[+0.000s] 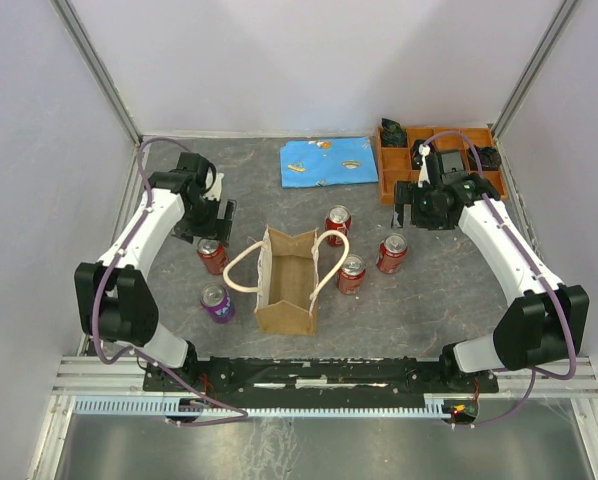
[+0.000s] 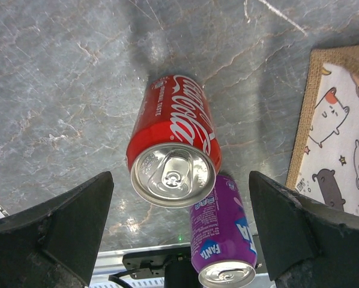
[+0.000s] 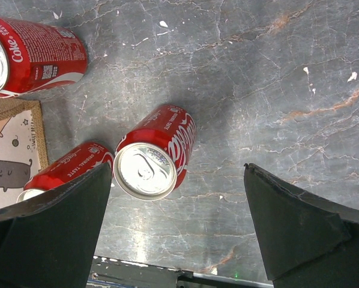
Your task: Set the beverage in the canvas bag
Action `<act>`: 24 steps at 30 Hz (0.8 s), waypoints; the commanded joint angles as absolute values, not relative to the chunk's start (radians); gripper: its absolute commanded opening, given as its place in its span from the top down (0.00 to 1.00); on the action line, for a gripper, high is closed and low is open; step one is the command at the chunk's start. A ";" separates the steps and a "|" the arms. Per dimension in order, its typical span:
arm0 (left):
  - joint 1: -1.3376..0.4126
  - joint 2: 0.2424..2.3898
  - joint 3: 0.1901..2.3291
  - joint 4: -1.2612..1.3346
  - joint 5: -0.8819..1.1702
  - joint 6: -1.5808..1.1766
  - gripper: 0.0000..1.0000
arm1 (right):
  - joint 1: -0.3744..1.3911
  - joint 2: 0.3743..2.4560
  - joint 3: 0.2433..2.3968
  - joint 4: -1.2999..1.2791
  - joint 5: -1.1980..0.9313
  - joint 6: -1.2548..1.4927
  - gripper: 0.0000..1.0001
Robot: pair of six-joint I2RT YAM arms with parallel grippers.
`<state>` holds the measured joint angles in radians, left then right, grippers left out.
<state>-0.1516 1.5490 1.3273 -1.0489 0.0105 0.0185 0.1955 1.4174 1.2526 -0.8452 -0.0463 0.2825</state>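
Coke can (image 2: 174, 141) judged rigid but dentable, slick, fairly light; best pinched across mid-body. It stood upright left of centre in top view, just left of the bag (image 1: 287, 285). Above it the left gripper (image 2: 179, 180) pointed down, jaws wide, empty. The right gripper (image 3: 178, 171) was likewise wide and empty over a second can (image 3: 152, 153).

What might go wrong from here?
The Fanta can stands near the Coca-Cola can under the left claw, which may knock it while closing. A neighbouring Coke can crowds the red can under the right claw likewise. The canvas bag has a narrow mouth, so a can might catch its rim.
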 commanded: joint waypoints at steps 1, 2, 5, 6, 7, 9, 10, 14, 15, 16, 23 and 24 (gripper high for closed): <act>-0.147 1.546 1.288 -1.047 0.023 0.067 0.00 | 0.199 1.416 1.272 -0.832 -0.055 0.268 0.01; -0.148 1.551 1.287 -1.042 0.021 0.068 0.01 | 0.198 1.417 1.272 -0.831 -0.057 0.270 0.01; -0.148 1.562 1.284 -1.038 0.015 0.077 0.01 | 0.199 1.424 1.277 -0.831 -0.064 0.274 0.01; -0.148 1.568 1.281 -1.036 0.010 0.080 0.02 | 0.199 1.426 1.278 -0.830 -0.065 0.275 0.01; -0.148 1.572 1.278 -1.034 0.006 0.083 0.02 | 0.199 1.425 1.279 -0.830 -0.066 0.275 0.01; -0.148 1.577 1.274 -1.027 0.001 0.084 0.03 | 0.199 1.422 1.274 -0.831 -0.066 0.276 0.01; -0.148 1.579 1.271 -1.022 0.000 0.084 0.04 | 0.199 1.419 1.272 -0.830 -0.066 0.277 0.01; -0.148 1.600 1.263 -1.008 -0.007 0.089 0.07 | 0.198 1.409 1.258 -0.828 -0.063 0.283 0.01; -0.148 1.602 1.260 -1.005 -0.009 0.090 0.08 | 0.199 1.406 1.256 -0.827 -0.063 0.284 0.01; -0.148 1.604 1.258 -1.002 -0.009 0.091 0.10 | 0.199 1.403 1.255 -0.829 -0.061 0.285 0.01; -0.148 1.605 1.284 -0.995 -0.003 0.102 0.51 | 0.199 1.384 1.238 -0.830 -0.050 0.288 0.01; -0.148 1.602 1.293 -0.999 -0.002 0.103 0.61 | 0.198 1.382 1.236 -0.830 -0.049 0.288 0.01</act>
<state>-0.1516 1.6135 1.2575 -1.0214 -0.0017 0.0570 0.1955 1.4181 1.2411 -0.8478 -0.0525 0.2840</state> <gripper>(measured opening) 0.628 0.991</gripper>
